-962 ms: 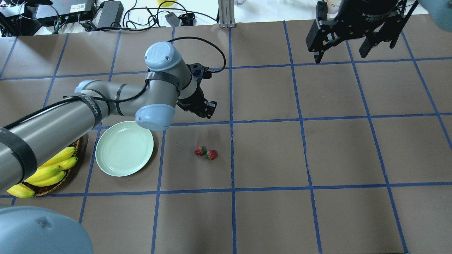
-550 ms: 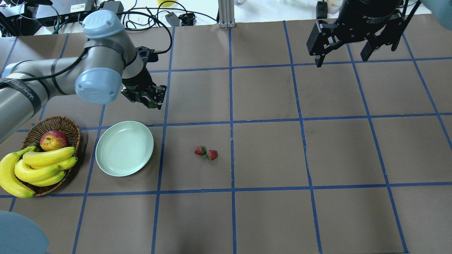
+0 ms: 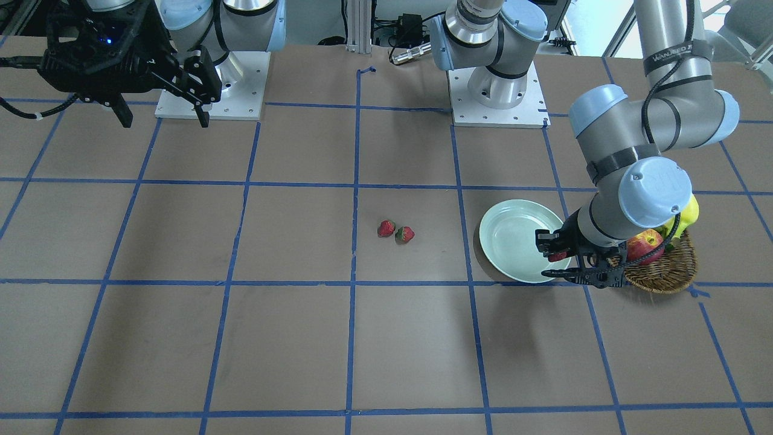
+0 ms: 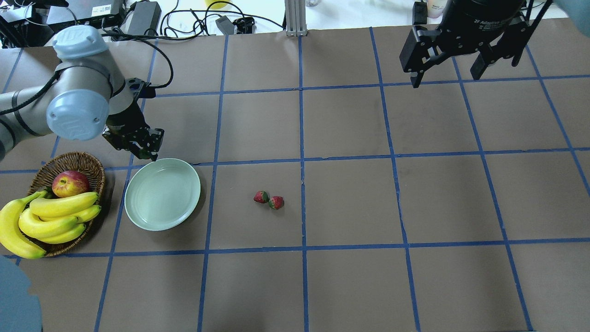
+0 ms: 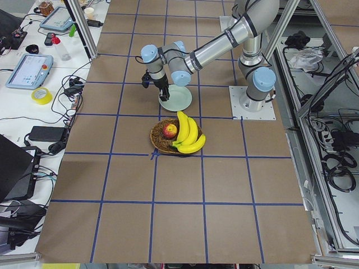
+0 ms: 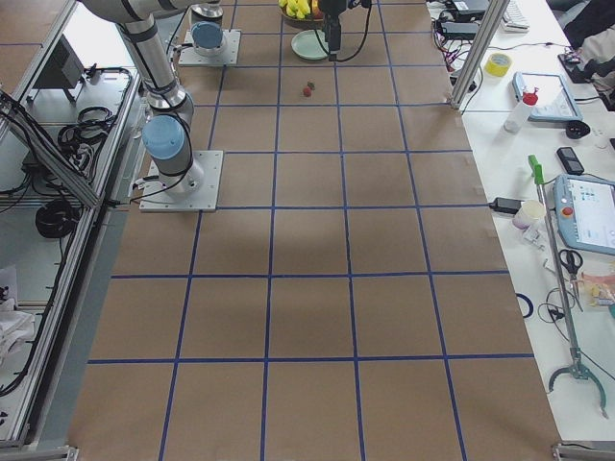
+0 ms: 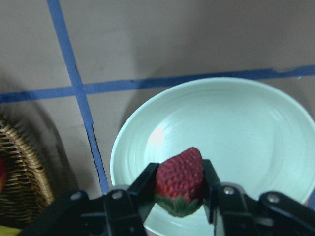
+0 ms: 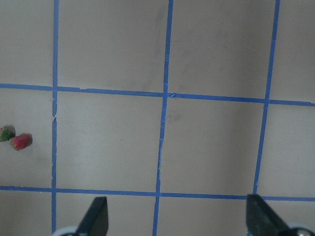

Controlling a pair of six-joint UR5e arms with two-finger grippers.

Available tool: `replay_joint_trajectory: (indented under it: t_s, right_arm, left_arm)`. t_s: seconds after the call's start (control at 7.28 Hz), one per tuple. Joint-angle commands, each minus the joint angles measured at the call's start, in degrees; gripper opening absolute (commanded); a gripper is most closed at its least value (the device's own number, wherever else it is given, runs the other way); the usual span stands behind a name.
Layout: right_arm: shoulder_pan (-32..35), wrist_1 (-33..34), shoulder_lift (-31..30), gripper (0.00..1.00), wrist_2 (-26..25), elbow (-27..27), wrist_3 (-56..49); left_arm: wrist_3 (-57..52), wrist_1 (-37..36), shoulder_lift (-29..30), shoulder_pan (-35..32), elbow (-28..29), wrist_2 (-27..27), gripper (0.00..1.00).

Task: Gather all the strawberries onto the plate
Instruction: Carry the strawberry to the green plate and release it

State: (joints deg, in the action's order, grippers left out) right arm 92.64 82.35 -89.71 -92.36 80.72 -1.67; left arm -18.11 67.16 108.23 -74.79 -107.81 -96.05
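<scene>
While the left gripper (image 4: 146, 150) hangs at the plate's (image 4: 162, 193) far edge, on the side toward the wicker basket (image 4: 87, 161), its two fingers are clamped on one strawberry (image 7: 180, 172). The wrist view shows the berry pinched across its sides, leafy cap down toward the camera. In that view it sits over the inner slope of the plate, close to the rim and not over the middle.

That is your main risk. The plate is shallow and its rim is smooth, so if you let go here the berry may land on the slope or the lip. From there it could roll off onto the table. It hangs several centimetres above the plate, and a drop from height would make a bounce likelier. Bring it over the centre and low before you open.

The basket, with its apple (image 4: 70, 183) and bananas (image 4: 60, 207), stands just beside the plate. A wide swing of the wrist on that side could clip the wicker.

The other two strawberries (image 4: 261, 197) (image 4: 276, 202) lie on the table well apart from the plate, touching each other. Closing on one is likely to shove its neighbour away, or catch both badly.

The right gripper (image 4: 445, 77) is raised at the far right of the table. Its fingers are spread wide with nothing between them.
</scene>
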Motion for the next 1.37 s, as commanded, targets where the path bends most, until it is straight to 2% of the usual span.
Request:
replay_joint_trajectory:
  t_s: [0.0,0.14,0.41,0.69,0.96,1.24]
  right_arm:
    - [0.3,0.1,0.1,1.0,0.3,0.3,0.0]
    - [0.3,0.6,0.3,1.0,0.4,0.3,0.0]
    - [0.3,0.4,0.3,1.0,0.4,0.4,0.0]
    - [0.3,0.4,0.3,1.0,0.4,0.4,0.0]
    - [0.3,0.4,0.3,1.0,0.4,0.5,0.0]
    - [0.3,0.4,0.3,1.0,0.5,0.5,0.0]
  left_arm:
    - [-0.4,-2.3,0.3,0.4,-3.1,-0.4,0.45]
    - [-0.1,-2.4,0.3,0.4,-2.8,-0.2,0.99]
    - [-0.1,-1.8,-0.3,-0.5,0.5,0.3,1.0]
    - [6.5,-1.9,-1.5,-6.1,1.1,6.6,1.0]
    - [24.5,-2.2,-1.6,-14.7,0.9,8.3,1.0]
    - [47.9,-2.4,0.5,-16.9,0.6,16.5,1.0]
